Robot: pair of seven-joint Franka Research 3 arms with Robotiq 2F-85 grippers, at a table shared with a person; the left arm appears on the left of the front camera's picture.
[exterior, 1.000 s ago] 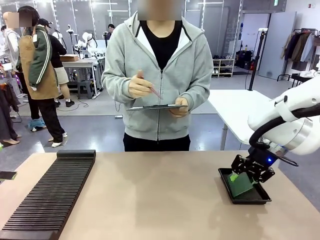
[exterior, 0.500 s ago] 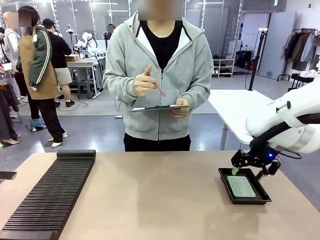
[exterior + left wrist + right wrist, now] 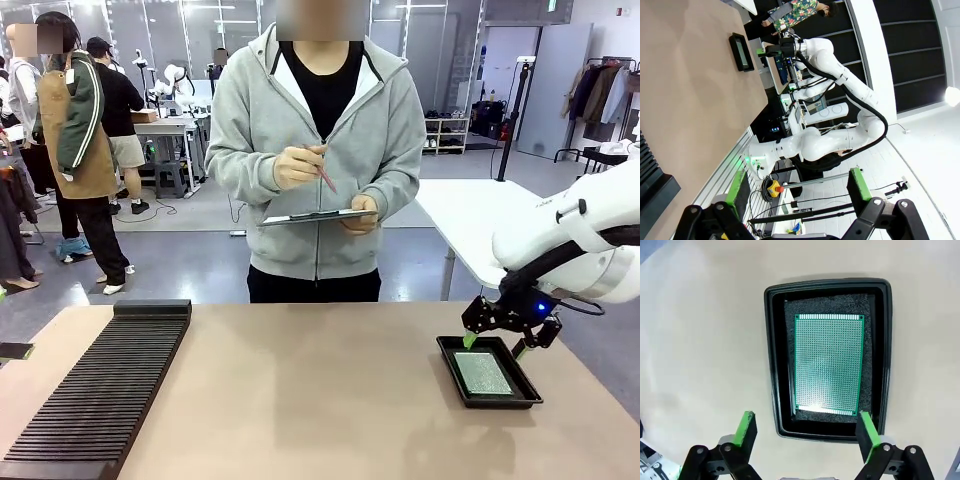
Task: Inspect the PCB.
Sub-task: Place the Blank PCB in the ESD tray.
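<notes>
Right gripper [image 3: 496,342] hung at the lower right of the front view, jaws spread wide and empty, just above one black tray [image 3: 447,358]. One PCB [image 3: 483,372] lay flat inside that tray. A person at upper centre held a clipboard [image 3: 315,215] and a pen [image 3: 322,175]. One long black slotted rack [image 3: 100,395] ran along the lower left of the tabletop [image 3: 320,400].

Left wrist view: the left gripper [image 3: 797,192] at the bottom edge stood released, holding nothing; the tray [image 3: 741,51] showed small at upper left.

Right wrist view: both green pads [image 3: 745,425] sat apart below the tray [image 3: 773,355], and the PCB [image 3: 829,362] rested on dark foam [image 3: 867,360], its hole grid plainly visible.
</notes>
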